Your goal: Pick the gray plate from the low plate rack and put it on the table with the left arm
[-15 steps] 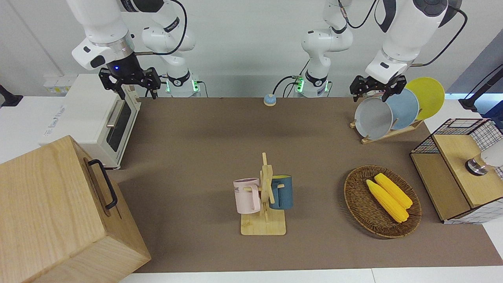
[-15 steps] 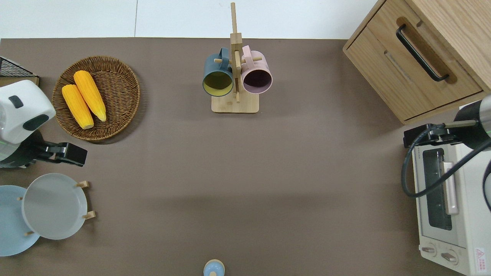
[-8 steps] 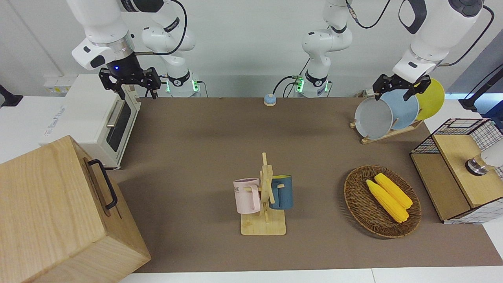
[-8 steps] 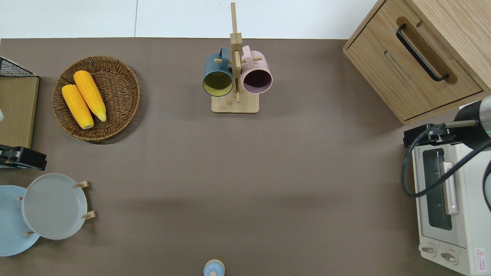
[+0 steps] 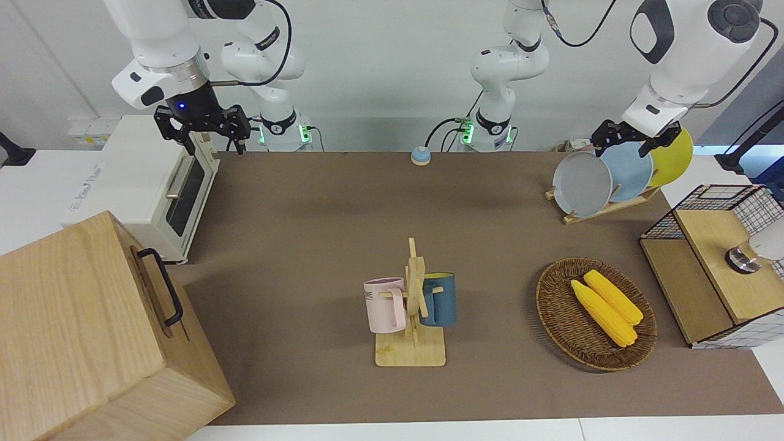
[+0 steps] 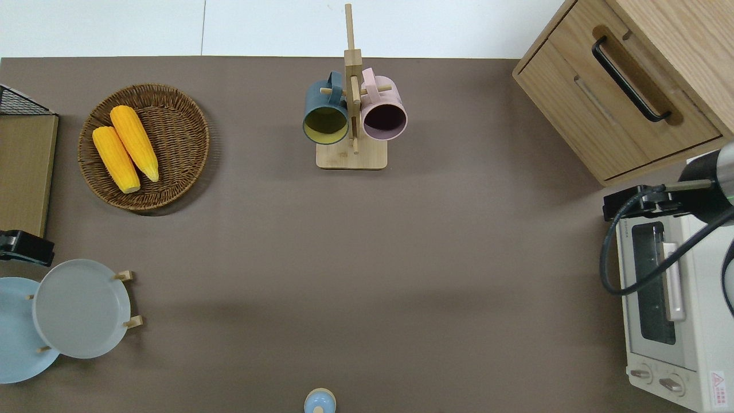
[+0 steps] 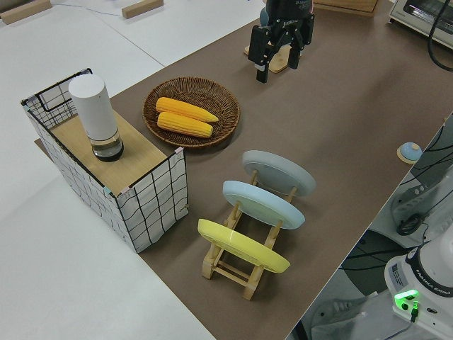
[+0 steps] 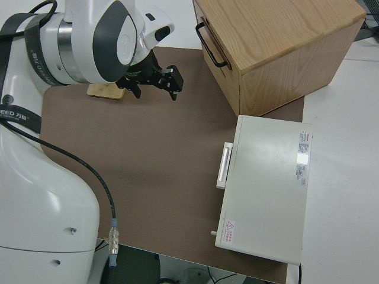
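The gray plate (image 5: 582,184) leans in the slot of the low plate rack (image 5: 603,207) nearest the table's middle, beside a light blue plate (image 5: 629,170) and a yellow plate (image 5: 675,156). It also shows in the overhead view (image 6: 80,308) and in the left side view (image 7: 278,172). My left gripper (image 5: 632,144) is open and empty in the air. In the overhead view (image 6: 23,248) it is over the brown table (image 6: 344,258) at its edge, between the plates and the wire box. It touches no plate. My right arm is parked, its gripper (image 5: 202,131) open.
A mug stand (image 5: 411,306) with a pink and a blue mug stands mid-table. A wicker basket (image 5: 595,313) holds two corn cobs. A wire box (image 5: 723,263) sits at the left arm's end. A toaster oven (image 5: 147,184), a wooden cabinet (image 5: 92,331) and a small blue bell (image 5: 420,155) are also here.
My left gripper has moved from beside the gray plate toward the left arm's end of the table, still open and empty. The plates and the right arm have not moved.
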Motion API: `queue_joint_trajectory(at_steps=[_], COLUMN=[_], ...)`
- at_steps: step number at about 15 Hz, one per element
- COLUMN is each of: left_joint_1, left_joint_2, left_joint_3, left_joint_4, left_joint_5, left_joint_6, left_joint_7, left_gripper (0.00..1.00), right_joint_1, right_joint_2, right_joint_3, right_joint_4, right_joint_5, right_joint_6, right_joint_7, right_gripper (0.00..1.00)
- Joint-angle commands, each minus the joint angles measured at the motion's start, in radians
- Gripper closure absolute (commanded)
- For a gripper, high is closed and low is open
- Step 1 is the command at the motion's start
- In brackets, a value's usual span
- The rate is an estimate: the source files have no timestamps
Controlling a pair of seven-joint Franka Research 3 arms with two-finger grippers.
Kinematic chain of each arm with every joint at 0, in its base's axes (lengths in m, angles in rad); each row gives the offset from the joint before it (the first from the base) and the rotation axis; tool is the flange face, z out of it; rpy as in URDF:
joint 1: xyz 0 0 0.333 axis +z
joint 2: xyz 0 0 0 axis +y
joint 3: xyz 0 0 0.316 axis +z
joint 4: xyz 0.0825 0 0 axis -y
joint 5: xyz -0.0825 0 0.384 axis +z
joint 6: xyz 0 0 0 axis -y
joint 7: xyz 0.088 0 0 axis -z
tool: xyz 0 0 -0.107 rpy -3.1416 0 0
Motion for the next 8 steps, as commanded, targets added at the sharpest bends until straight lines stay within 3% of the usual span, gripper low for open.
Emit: queue_joint_trajectory(at_steps=[1, 8], left_joint_1=[0.000, 0.006], left_joint_2=[-0.037, -0.073], left_joint_3=[0.004, 0.012], left_joint_4=[-0.062, -0.191], left_joint_5=[0.049, 0.058], left_joint_6=[0.013, 0.099], left_joint_7=[0.016, 0.014], left_gripper=[0.00, 0.00], right_joint_1=[0.007, 0.007], right_joint_2=[0.000, 0.000], right_joint_3=[-0.006, -0.006], right_joint_4=[0.006, 0.006], right_joint_5=[0.003, 0.003], right_joint_6=[-0.001, -0.001], right_joint_7=[0.004, 0.004], right_gripper=[0.017, 0.017])
